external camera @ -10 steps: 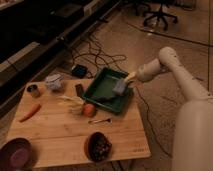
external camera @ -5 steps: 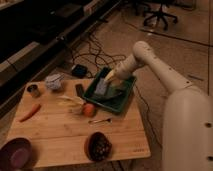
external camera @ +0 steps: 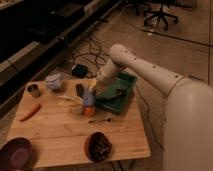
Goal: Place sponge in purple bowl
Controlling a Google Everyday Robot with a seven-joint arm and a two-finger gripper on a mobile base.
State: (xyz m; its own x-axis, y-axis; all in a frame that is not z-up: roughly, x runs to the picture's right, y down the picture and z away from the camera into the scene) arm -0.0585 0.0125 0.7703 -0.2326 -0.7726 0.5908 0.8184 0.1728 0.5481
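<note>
My gripper point(external camera: 91, 92) hangs at the end of the white arm, over the table just left of the green tray point(external camera: 125, 97). It is shut on the sponge point(external camera: 88, 99), a small blue-grey block held just above an orange fruit point(external camera: 88, 110). The purple bowl point(external camera: 17, 152) sits at the table's near left corner, far from the gripper.
A dark brown bowl with dark contents point(external camera: 98, 146) stands at the front middle. A carrot point(external camera: 29, 111), a metal can point(external camera: 34, 90), a pale crumpled item point(external camera: 54, 81), a dark phone-like object point(external camera: 79, 89) and a yellowish item point(external camera: 69, 100) lie on the left half. A small utensil point(external camera: 100, 120) lies near the tray.
The gripper has swung left with the sponge, from over the tray's right side across the tray to just past its left edge, above the orange fruit.
</note>
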